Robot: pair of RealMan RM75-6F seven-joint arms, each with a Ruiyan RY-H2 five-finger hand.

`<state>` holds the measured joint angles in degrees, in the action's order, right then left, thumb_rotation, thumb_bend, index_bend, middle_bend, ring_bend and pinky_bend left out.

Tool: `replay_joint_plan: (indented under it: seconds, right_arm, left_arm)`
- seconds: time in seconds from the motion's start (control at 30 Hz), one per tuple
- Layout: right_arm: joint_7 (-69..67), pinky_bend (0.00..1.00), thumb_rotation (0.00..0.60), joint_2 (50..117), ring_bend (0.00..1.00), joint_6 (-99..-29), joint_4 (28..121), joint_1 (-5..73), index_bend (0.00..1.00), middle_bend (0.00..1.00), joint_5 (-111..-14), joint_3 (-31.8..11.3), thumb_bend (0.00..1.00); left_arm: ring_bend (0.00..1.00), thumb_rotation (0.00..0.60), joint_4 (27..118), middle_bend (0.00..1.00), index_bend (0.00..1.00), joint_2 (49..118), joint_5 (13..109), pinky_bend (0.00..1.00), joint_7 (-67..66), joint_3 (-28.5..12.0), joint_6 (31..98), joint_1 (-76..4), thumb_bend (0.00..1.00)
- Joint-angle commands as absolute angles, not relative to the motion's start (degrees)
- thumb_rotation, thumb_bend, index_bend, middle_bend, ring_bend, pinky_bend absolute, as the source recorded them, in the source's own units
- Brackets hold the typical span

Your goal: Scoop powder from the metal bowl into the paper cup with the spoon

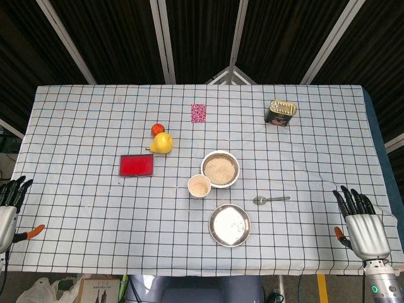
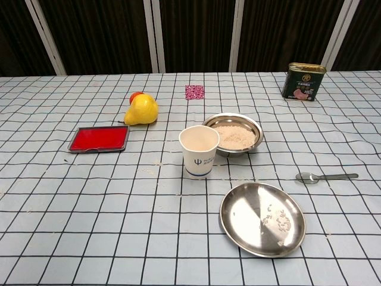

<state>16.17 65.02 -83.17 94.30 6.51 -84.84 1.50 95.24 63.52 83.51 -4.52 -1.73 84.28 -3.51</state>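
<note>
A table under a white cloth with a dark grid carried everything. Nearest the right hand lay the spoon, with a flat metal plate beyond it toward the left hand. Further out from both hands stood the paper cup just beside the metal bowl, then a red tray, a yellow pear, a pink card and a tin.

A checked table against a dark panelled backdrop
The table wears a white cloth ruled with dark grid lines, creased near its right edge; behind it stand black panels split by pale slanted struts, and below the front edge lies a cardboard box
</note>
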Motion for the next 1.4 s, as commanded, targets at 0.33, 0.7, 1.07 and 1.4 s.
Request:
replay_joint_plan:
  seconds: [0.33, 0.7, 1.07, 1.4]
  right_arm:
    - [16.3, 0.12, 0.6, 65.2, 0.0, -82.0, 95.6, 6.7, 0.0, 0.0, -85.5, 1.4, 0.37]
    - [18.1, 0.89, 0.6, 68.8, 0.87, -80.0, 95.3, 10.6, 0.25, 0.74, -86.4, -2.5, 0.37]
    - [32.0, 0.97, 0.6, 78.9, 1.0, -68.3, 93.0, 18.9, 0.53, 0.93, -76.3, -6.9, 0.37]
    - [39.4, 0.97, 0.6, 87.0, 1.0, -65.7, 87.9, 22.6, 0.55, 0.93, -69.5, -8.3, 0.39]
  left_arm:
    - [0.0, 0.6, 95.5, 0.0, 0.0, 63.3, 83.8, 0.0, -4.0, -1.7, 84.7, -3.3, 0.0]
    - [0.0, 0.6, 95.4, 0.0, 0.0, 63.2, 84.6, 0.0, -3.8, -1.5, 84.8, -3.4, 0.0]
    - [0.0, 0.6, 95.6, 0.0, 0.0, 63.1, 84.4, 0.0, -3.9, -1.5, 84.4, -3.6, 0.0]
    - [0.0, 0.6, 95.4, 0.0, 0.0, 62.8, 84.5, 0.0, -3.2, -1.3, 83.9, -3.7, 0.0]
